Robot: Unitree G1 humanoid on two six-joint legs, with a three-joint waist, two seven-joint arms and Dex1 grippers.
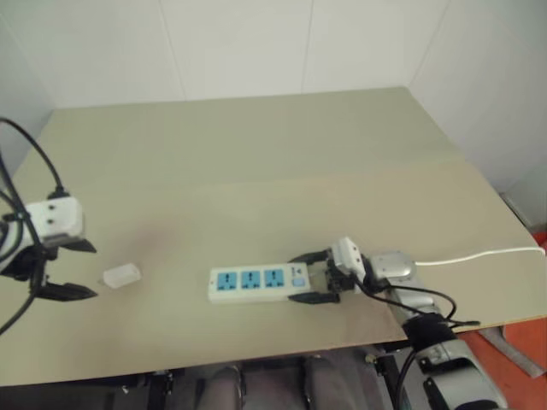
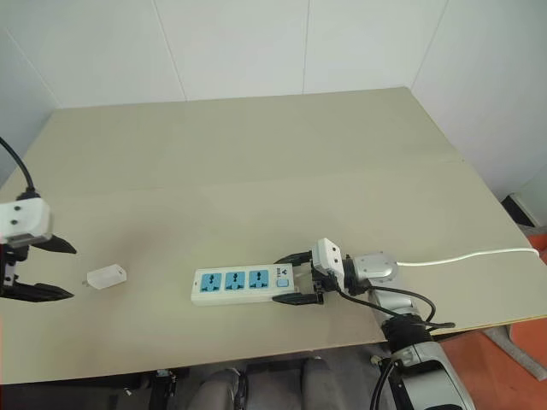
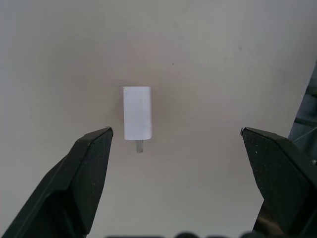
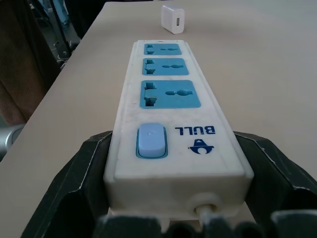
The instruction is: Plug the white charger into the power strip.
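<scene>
The white charger [image 1: 121, 275] lies on its side on the desk [image 1: 256, 162], near the front left part of the surface. The left gripper [image 1: 68, 269] hangs just to the charger's 9 o'clock in the head views, its two black fingers spread wide with nothing between them; one fingertip [image 1: 84, 247] sits at about 10 o'clock from the charger and the other [image 1: 81, 293] at about 8 o'clock, both apart from it. In the left wrist view the charger [image 3: 136, 113] appears between and beyond the two open fingers, a short metal prong showing at the end that faces the gripper, and neither finger touches it.

The power strip [image 1: 258, 284] lies flat on the desk at the charger's 3 o'clock, well apart from it, with its three blue sockets facing up in a row and its switch end toward the right. The right gripper [image 1: 323, 275] is clenched on that switch end, one finger along each long side of the strip. In the right wrist view the strip [image 4: 168, 119] runs away from the gripper, the blue switch nearest, and the charger [image 4: 172, 19] lies past the far end at about 12 o'clock. A thin white cord [image 1: 479, 255] runs across the desk toward its right edge, at about 3 o'clock from the strip.
</scene>
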